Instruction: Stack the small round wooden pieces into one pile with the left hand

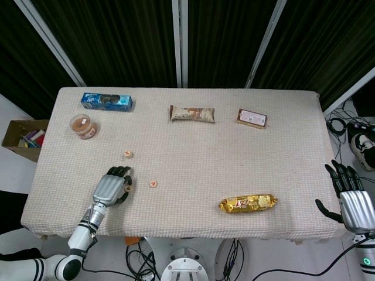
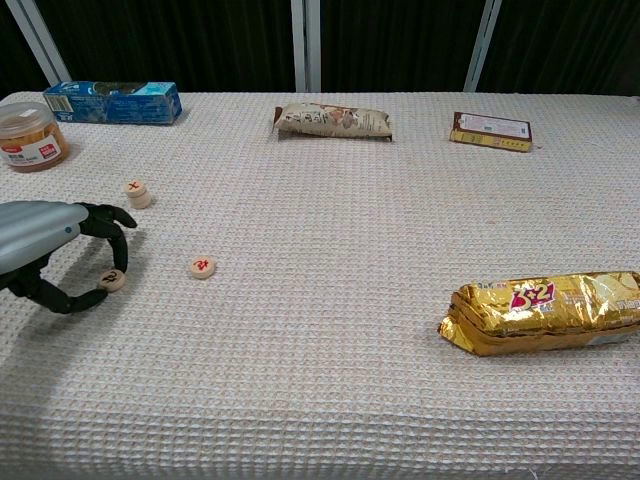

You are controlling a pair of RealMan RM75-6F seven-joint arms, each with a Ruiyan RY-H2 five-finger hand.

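Observation:
Three small round wooden pieces, two with red marks and the nearest with a black one, lie on the table's left part. My left hand [image 1: 110, 187] [image 2: 48, 238] rests low on the cloth, its thumb and a finger pinching the nearest piece [image 2: 112, 279] [image 1: 127, 188], which still sits on the table. A second piece [image 2: 202, 267] [image 1: 153, 184] lies just right of it. The third piece [image 2: 138, 192] [image 1: 127, 154] sits farther back and looks thicker. My right hand [image 1: 351, 200] hangs off the table's right edge, fingers spread, holding nothing.
A blue box [image 1: 106, 101] and a clear-lidded jar [image 1: 83, 126] stand at the back left. A snack bag [image 1: 192, 113] and a brown packet [image 1: 252, 118] lie along the back. A gold packet [image 1: 248, 203] lies front right. The cloth-covered table [image 1: 193, 158] has room in the middle.

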